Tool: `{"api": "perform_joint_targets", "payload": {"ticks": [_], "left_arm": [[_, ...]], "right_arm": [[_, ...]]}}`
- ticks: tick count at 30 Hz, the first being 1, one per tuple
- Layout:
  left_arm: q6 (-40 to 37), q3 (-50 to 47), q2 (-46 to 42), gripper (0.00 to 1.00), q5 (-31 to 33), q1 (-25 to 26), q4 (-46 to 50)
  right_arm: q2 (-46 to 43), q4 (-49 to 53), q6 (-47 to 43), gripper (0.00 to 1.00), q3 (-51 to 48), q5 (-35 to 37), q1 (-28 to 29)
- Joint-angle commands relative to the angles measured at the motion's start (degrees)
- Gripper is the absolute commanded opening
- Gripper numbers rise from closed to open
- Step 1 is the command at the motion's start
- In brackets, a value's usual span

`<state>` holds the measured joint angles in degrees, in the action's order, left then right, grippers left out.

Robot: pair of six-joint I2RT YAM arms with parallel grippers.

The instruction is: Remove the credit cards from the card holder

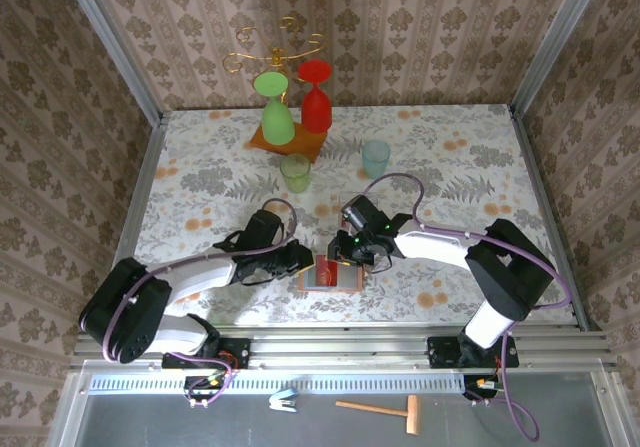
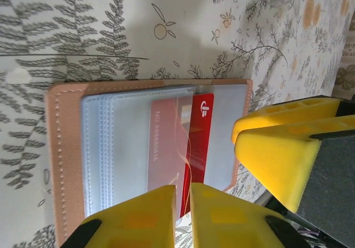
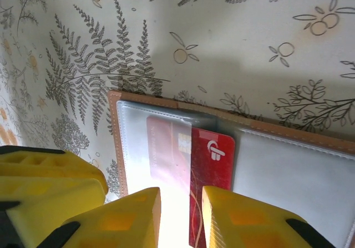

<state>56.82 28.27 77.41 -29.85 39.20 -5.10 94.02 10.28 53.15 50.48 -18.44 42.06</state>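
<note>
Red credit card, half out of the card holder, is between the fingers of the closing left gripper, not yet pinched; the right gripper stands slightly apart astride the holder, grip unclear.

The card holder is matt leather-like with glossy plastic sleeves.

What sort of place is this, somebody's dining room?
Probably a robot test booth dressed like a home: wallpaper panels set in a metal frame, a floral tablecloth, and two robot arms bolted to a rail at the table's edge.
</note>
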Motion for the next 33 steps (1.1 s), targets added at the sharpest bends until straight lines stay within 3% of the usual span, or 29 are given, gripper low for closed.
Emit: {"api": "perform_joint_targets", "payload": {"ticks": [1, 9, 33], "left_arm": [[0.92, 1.25, 1.95, 0.14, -0.65, 1.21, -2.82], [0.32, 0.23, 4.81, 0.06, 0.72, 1.75, -2.42], [0.05, -1.35, 6.62, 0.05, 1.54, 1.58, -0.57]], "right_arm": [[-1.11, -1.51, 1.00, 0.26, -1.59, -1.84, -0.49], [0.45, -4.04, 1.04, 0.25, -3.10, -4.74, -0.95], [2.97, -9.45, 2.26, 0.23, -6.79, -7.76, -1.89]]}}
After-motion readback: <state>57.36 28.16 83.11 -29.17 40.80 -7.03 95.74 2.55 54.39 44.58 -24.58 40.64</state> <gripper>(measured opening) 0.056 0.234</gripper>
